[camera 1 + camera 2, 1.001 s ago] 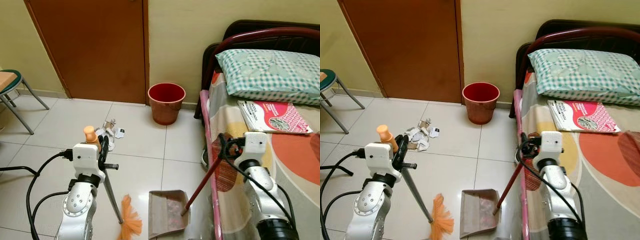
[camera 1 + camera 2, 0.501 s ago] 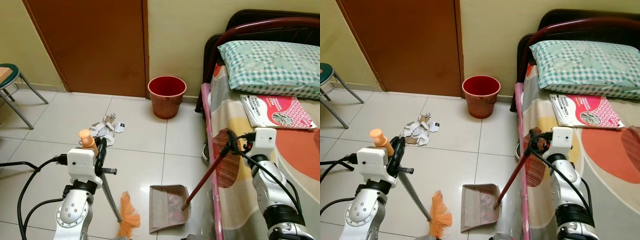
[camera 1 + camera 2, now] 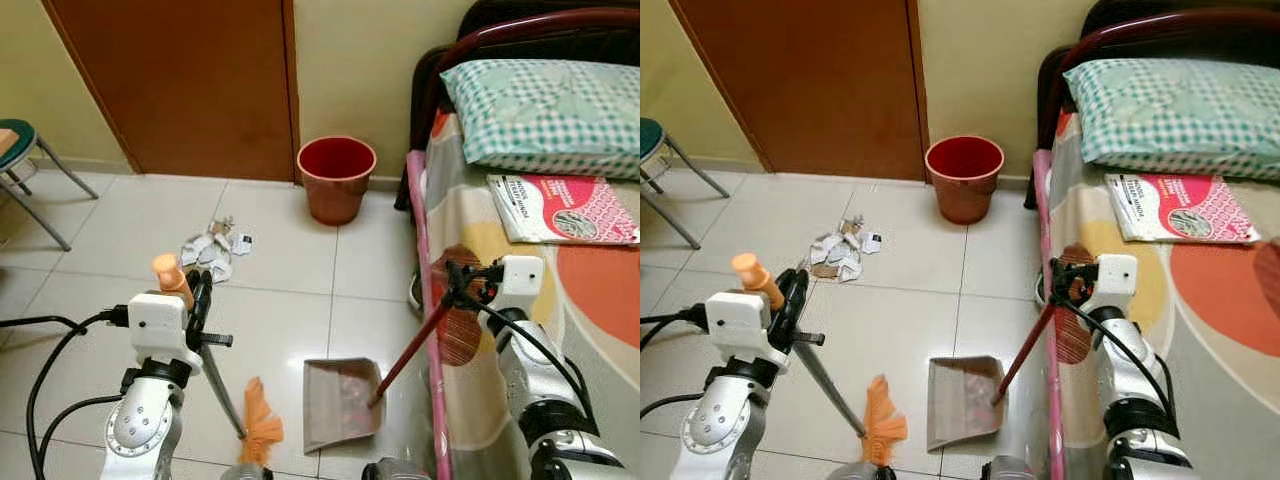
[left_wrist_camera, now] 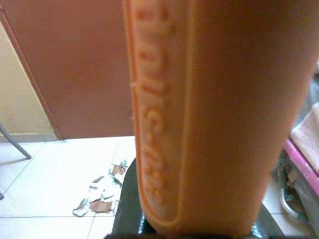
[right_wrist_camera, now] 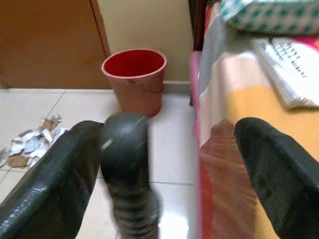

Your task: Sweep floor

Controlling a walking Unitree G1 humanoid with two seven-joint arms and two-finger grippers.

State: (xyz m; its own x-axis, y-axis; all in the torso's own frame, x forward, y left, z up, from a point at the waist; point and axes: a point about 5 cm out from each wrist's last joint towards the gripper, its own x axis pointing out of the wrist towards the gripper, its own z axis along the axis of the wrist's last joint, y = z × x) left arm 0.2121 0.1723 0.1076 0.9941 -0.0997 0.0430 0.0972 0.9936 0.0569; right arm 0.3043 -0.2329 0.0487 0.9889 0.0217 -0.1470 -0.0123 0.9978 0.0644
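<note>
**Grippers ready broom and dustpan near paper scraps**

The left gripper (image 3: pixel 197 300) is clamped on the orange-capped broom (image 3: pixel 258 433), its bristles on the tiles beside the dustpan (image 3: pixel 340 403). The right gripper (image 3: pixel 457 281) carries the dustpan's handle against one finger; the other finger stands wide, so how firm the hold is cannot be told. The paper scraps (image 3: pixel 213 250) lie close together, ahead toward the red bin (image 3: pixel 336 177). Judged an approach step: next, bring both tools up to the litter.

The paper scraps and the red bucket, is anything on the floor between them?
No, just bare floor tiles between the paper scraps and the red bucket, seen in both eye views.
</note>
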